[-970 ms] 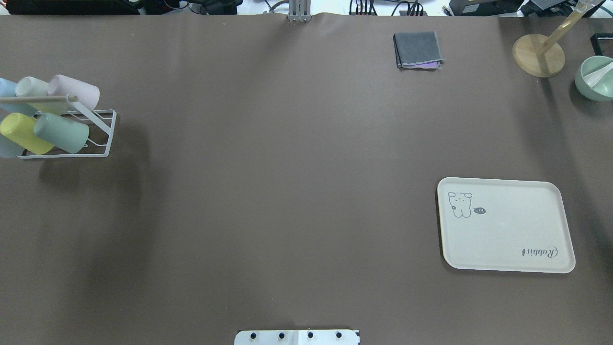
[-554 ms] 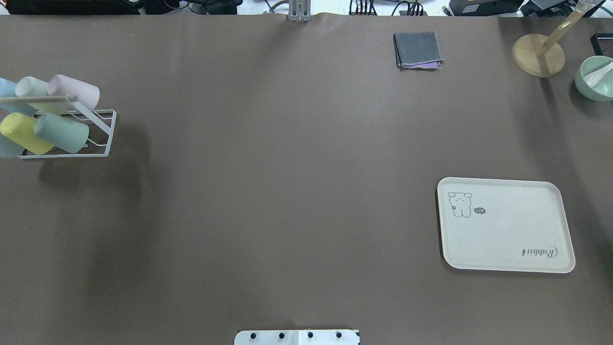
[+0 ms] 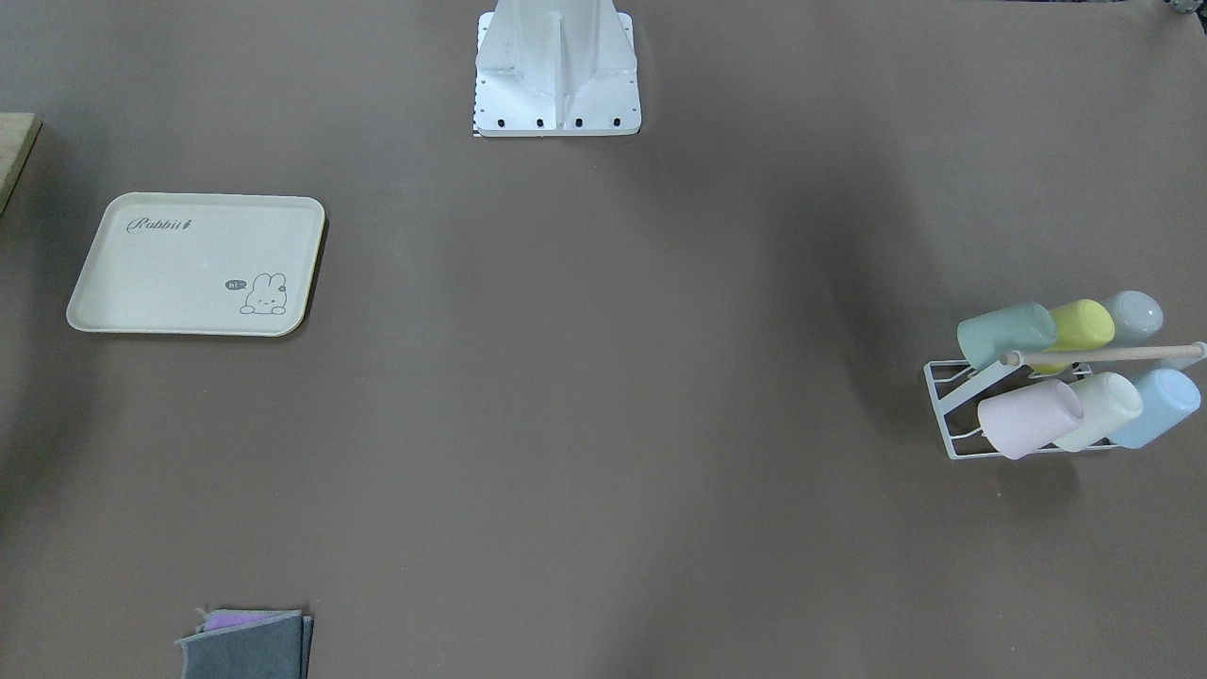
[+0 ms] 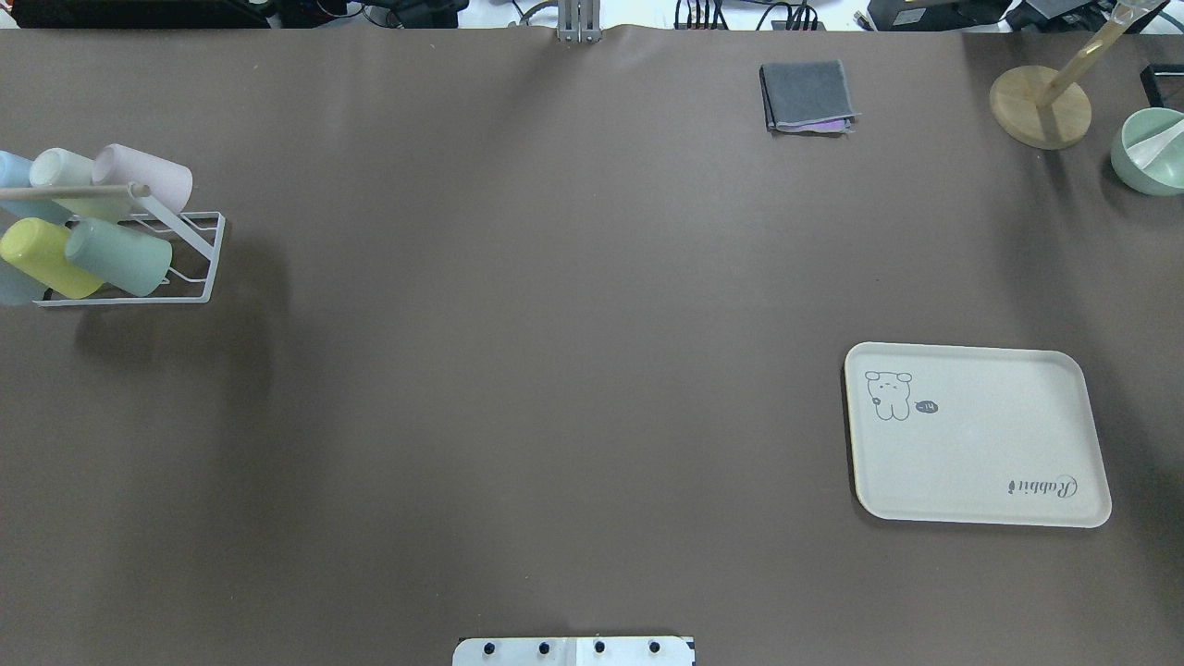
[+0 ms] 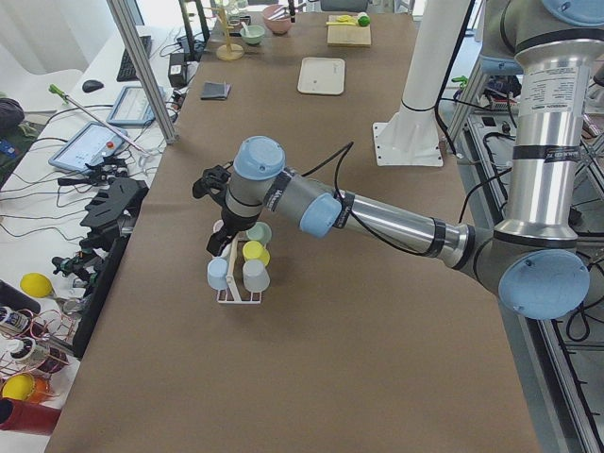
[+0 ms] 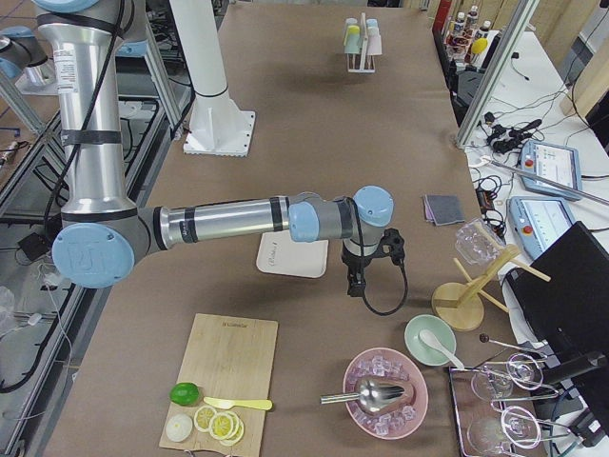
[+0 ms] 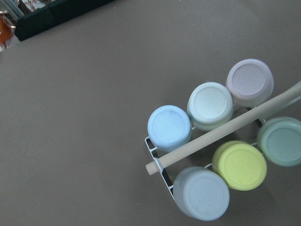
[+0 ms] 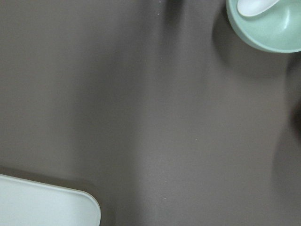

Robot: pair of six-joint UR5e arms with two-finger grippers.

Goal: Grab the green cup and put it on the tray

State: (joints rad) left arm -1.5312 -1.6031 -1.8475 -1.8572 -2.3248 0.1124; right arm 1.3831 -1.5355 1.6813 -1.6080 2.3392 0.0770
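Observation:
The green cup is a pale mint tumbler lying on a white wire rack at the table's far left, beside a yellow cup. It also shows in the front view and in the left wrist view. The cream tray with the bunny drawing lies bare at the right, and also shows in the front view. My left gripper hangs just above the rack; I cannot tell if it is open. My right gripper hangs beside the tray's far side; I cannot tell its state.
The rack also holds pink, cream-white, yellow and light blue cups under a wooden bar. A folded grey cloth, a wooden stand and a green bowl sit at the back right.
No object on the table has moved. Only the soft arm shadows at the left and right shift slightly.

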